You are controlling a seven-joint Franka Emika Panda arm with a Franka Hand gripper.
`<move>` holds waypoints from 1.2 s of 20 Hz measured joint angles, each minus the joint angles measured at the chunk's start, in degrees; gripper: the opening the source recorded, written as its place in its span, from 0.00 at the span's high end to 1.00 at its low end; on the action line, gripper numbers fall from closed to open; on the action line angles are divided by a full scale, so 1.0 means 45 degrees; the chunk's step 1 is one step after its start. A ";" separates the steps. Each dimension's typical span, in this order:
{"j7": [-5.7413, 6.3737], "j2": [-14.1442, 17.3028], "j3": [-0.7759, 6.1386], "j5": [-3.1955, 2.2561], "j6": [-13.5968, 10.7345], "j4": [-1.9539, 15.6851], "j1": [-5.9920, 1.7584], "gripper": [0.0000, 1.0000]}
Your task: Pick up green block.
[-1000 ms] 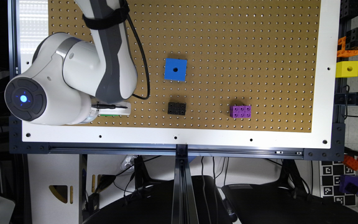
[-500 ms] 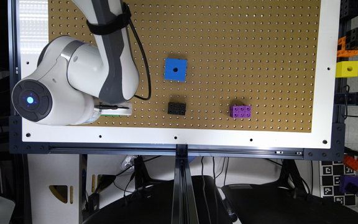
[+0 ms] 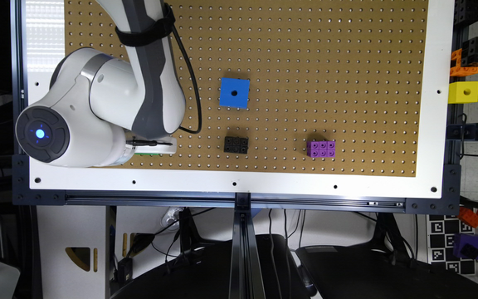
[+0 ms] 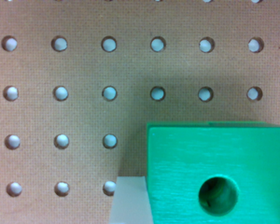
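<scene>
Bright green cube with round dark hole (image 4: 218,175) close under wrist camera; tool (image 3: 152,146) at lower left, opening cannot be told. Risk: off-centre closure pushing cube across brown pegboard table (image 3: 347,62).

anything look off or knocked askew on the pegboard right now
Nothing stands out. The blue cube, black brick and purple brick lie flat and apart on the pegboard. The green block sits flat and looks undamaged in the wrist view.
</scene>
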 joint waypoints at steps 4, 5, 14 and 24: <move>0.0000 -0.0442 0.0000 0.0000 -0.0503 0.0002 -0.0012 1.00; 0.0001 -0.0655 0.0000 0.0000 -0.0724 0.0003 -0.0013 1.00; 0.0005 -0.1907 0.0001 0.0000 -0.2111 0.0002 -0.0011 1.00; 0.0013 -0.2939 0.0002 0.0000 -0.3028 0.0003 -0.0009 1.00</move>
